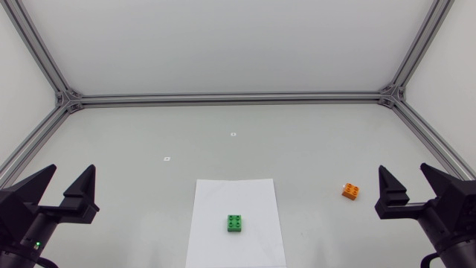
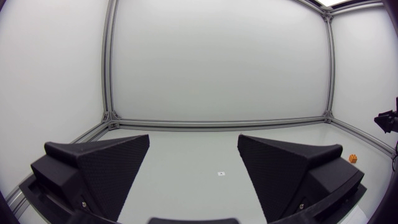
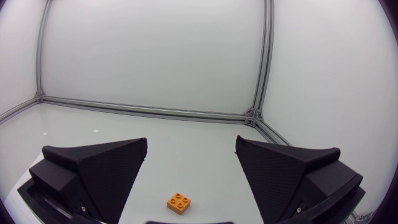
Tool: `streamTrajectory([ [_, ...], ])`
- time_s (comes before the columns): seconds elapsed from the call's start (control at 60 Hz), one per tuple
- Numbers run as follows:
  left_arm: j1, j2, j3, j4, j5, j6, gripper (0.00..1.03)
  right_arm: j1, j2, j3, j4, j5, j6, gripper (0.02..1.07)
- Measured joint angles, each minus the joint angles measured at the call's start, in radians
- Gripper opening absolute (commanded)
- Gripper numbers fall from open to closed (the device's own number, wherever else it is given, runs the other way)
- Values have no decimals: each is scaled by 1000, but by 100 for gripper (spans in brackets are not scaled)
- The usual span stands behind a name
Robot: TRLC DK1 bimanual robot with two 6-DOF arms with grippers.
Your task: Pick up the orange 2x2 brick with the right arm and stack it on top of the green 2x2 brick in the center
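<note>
Orange brick (image 3: pixel 179 202) — ahead of wide-open right hand (image 3: pixel 191 142)

One orange brick (image 1: pixel 351 191) at right, one green brick (image 1: pixel 235 222) at lower centre, one paper sheet (image 1: pixel 223 197), two small white marks: left mark (image 1: pixel 167 158), centre mark (image 1: pixel 233 134). Two claws: left claw (image 1: pixel 71 170), right claw (image 1: pixel 402 170).

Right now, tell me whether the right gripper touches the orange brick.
Apart. The head view shows bare table between the orange brick and the right gripper.
</note>
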Motion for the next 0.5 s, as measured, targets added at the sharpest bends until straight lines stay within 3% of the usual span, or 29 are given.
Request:
streamTrajectory([
  [0.5,0,0,0,0,0,0,99,12,0,0,0,-4,-9,103],
])
